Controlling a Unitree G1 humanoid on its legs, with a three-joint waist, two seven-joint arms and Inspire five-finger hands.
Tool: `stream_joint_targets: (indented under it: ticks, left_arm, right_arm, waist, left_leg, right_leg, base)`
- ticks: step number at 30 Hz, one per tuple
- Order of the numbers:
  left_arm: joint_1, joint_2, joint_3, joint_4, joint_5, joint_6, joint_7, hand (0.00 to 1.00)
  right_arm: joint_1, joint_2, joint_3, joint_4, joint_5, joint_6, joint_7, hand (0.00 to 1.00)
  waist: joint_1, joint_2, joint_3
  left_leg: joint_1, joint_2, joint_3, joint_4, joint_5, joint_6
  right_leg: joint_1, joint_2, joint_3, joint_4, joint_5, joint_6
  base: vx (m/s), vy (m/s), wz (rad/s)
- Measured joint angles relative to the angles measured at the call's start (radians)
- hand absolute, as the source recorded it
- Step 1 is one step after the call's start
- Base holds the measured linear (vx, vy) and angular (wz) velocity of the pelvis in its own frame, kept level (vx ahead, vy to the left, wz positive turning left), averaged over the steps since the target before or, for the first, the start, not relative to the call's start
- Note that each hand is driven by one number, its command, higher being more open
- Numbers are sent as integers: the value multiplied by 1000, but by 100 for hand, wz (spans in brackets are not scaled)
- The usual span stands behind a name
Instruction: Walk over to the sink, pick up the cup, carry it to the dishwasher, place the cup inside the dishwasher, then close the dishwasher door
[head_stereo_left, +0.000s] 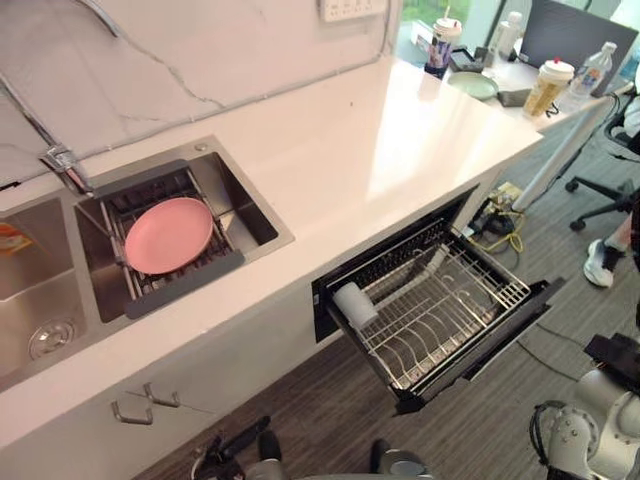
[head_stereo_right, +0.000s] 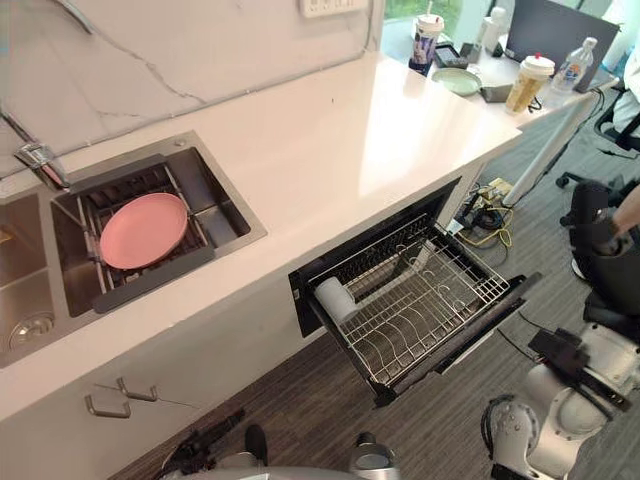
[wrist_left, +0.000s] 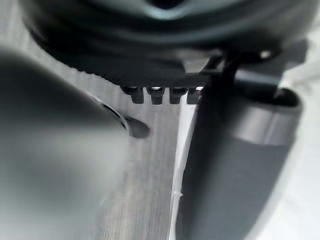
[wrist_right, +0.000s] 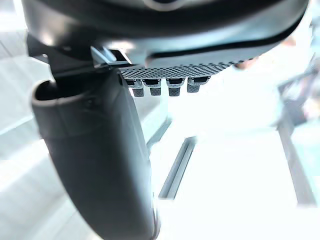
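My right hand (wrist_right: 100, 165) was raised and empty, left hand (wrist_left: 235, 165) empty too. Cup (head_stereo_left: 355, 303) lay on its side in the dishwasher rack (head_stereo_left: 470, 290), 4 o'clock from the sink (head_stereo_left: 255, 215). It looked light, rigid and slick, so I'd grip round the barrel.

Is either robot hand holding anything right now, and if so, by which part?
Nothing is held. The left robot hand and the right robot hand are both empty. The cup lies on its side in the open dishwasher rack.
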Motion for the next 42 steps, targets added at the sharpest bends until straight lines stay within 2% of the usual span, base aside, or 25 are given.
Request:
stream_joint_targets:
  ticks: [4,6,8,9,10,12,13,14,15,16,17,18,19,20,22,23,24,28,30,33,35,37,39,42]
  left_arm:
    - [-2,7,-3,1,22,20,-102,100]
    - [-11,17,-19,6,80,27,-147,100]
    - [-23,27,-48,15,108,33,-169,100]
    - [-35,44,-87,24,117,37,-184,100]
    - [-42,50,-105,29,121,39,-185,100]
    - [-58,64,-151,44,128,46,-187,100]
    - [-63,79,-183,46,126,47,-188,100]
    - [-63,86,-188,47,115,47,-193,100]
    - [-63,90,-190,48,101,48,-194,100]
    - [-63,99,-203,47,74,51,-195,100]
    - [-68,112,-213,52,64,54,-194,100]
    - [-80,118,-214,70,65,57,-193,100]
    - [-93,119,-215,84,68,66,-193,100]
    - [-101,120,-215,90,85,78,-194,100]
    - [-104,120,-215,90,117,84,-197,100]
    - [-102,119,-215,93,130,89,-200,100]
    - [-115,122,-204,103,224,77,-246,100]
    - [-114,122,-204,103,224,77,-246,100]
    - [-113,122,-203,103,224,77,-246,100]
    - [-108,120,-202,91,225,76,-225,100]
    - [-87,106,-201,60,226,73,-195,100]
    - [-82,96,-198,51,228,65,-178,100]
    - [-65,75,-177,17,270,53,-157,100]
    - [-52,62,-172,-10,305,43,-126,100]
  right_arm:
    - [-6,-13,89,34,51,127,54,100]
    - [-6,-7,171,75,73,193,74,100]
    - [-6,5,208,102,78,221,76,100]
    - [-2,14,221,114,79,233,76,100]
    - [0,19,224,120,81,236,76,100]
    - [3,21,239,159,89,244,69,100]
    - [13,21,244,179,89,251,61,100]
    - [15,21,258,196,89,252,48,100]
    - [15,22,264,202,89,252,46,100]
    - [17,25,274,209,89,252,46,100]
    - [22,31,278,210,89,252,51,100]
    - [27,32,278,210,89,252,57,100]
    - [30,32,277,210,89,252,60,100]
    - [41,32,277,203,89,252,65,100]
    - [60,32,277,186,89,252,69,100]
    - [75,32,277,167,89,252,70,100]
    - [78,32,230,132,89,240,52,100]
    - [78,32,231,132,89,240,52,100]
    - [77,32,239,132,89,240,52,100]
    - [76,30,267,140,87,241,46,100]
    - [74,23,300,163,83,249,27,100]
    - [63,13,314,183,68,276,11,100]
    - [43,-5,329,211,-11,321,-9,100]
    - [17,-52,341,229,-136,392,-41,100]
  waist:
    - [14,1,-11]
    - [16,-2,-20]
    - [16,-9,-20]
    - [17,-22,-17]
    - [18,-24,-17]
    - [16,-27,-16]
    - [15,-37,-17]
    - [16,-49,-21]
    - [17,-55,-23]
    - [13,-66,-29]
    - [10,-74,-28]
    - [9,-78,-26]
    - [8,-81,-25]
    - [7,-87,-27]
    - [7,-89,-27]
    - [6,-92,-29]
    - [-19,-109,-16]
    - [-19,-109,-16]
    - [-18,-108,-16]
    - [-17,-104,-18]
    - [-14,-92,-35]
    - [-7,-82,-42]
    - [8,-64,-50]
    - [15,-41,-63]
  left_leg:
    - [-7,-29,13,0,18,23]
    - [-21,-65,13,-1,21,41]
    - [-25,-102,12,-1,17,57]
    - [-23,-135,10,-1,6,73]
    - [-20,-146,5,-1,0,81]
    - [-4,-166,-13,-1,-4,90]
    - [12,-175,-22,0,-1,93]
    - [25,-181,-41,0,-2,96]
    - [31,-184,-52,1,-6,102]
    - [43,-183,-92,5,-19,122]
    - [45,-182,-121,7,-27,134]
    - [47,-172,-154,8,-29,138]
    - [51,-164,-183,8,-30,142]
    - [64,-164,-220,9,-34,143]
    - [86,-170,-248,10,-38,137]
    - [97,-179,-260,13,-40,126]
    - [105,-173,-89,-1,-54,89]
    - [106,-168,-88,-1,-59,96]
    - [102,-162,-87,-1,-57,93]
    - [87,-139,-84,0,-51,82]
    - [61,-117,-86,0,-51,73]
    - [50,-106,-85,0,-50,69]
    - [39,-96,-84,1,-48,60]
    - [27,-91,-58,1,-32,43]
  right_leg:
    - [38,-43,-74,-2,-6,28]
    - [37,-87,-103,26,-22,54]
    - [27,-135,-126,91,-57,75]
    - [19,-176,-140,150,-88,71]
    - [15,-195,-143,183,-97,65]
    - [-16,-243,-115,329,-102,35]
    - [-48,-269,-79,445,-90,-21]
    - [-94,-284,-35,559,-47,-95]
    - [-115,-284,-9,608,-18,-134]
    - [-158,-276,66,690,22,-152]
    - [-184,-239,124,732,-48,-96]
    - [-201,-190,154,749,-121,-79]
    - [-221,-141,171,752,-170,-71]
    - [-254,-93,173,748,-204,-59]
    - [-278,-68,176,741,-206,-57]
    - [-283,-60,174,693,-192,-58]
    - [-124,-44,149,290,-108,-24]
    - [-125,-39,150,292,-112,-34]
    - [-125,-32,148,277,-123,-50]
    - [-116,-6,135,232,-111,-46]
    - [-101,21,113,157,-76,-43]
    - [-84,35,102,104,-47,-43]
    - [-47,53,83,12,2,-41]
    - [-26,56,57,-33,24,-45]
  base:
    - [24,47,61]
    - [55,115,45]
    - [79,125,53]
    - [99,138,57]
    - [129,148,59]
    - [129,119,56]
    - [152,106,67]
    - [162,106,65]
    - [193,101,63]
    - [168,56,61]
    - [203,4,80]
    - [177,-52,80]
    - [196,-66,98]
    - [183,-76,86]
    - [144,-94,75]
    - [76,-75,51]
    - [33,-65,28]
    - [-19,-14,-1]
    - [-58,-40,-1]
    - [-38,-37,2]
    - [5,-40,10]
    - [39,-21,7]
    - [69,-13,10]
    - [109,-18,26]
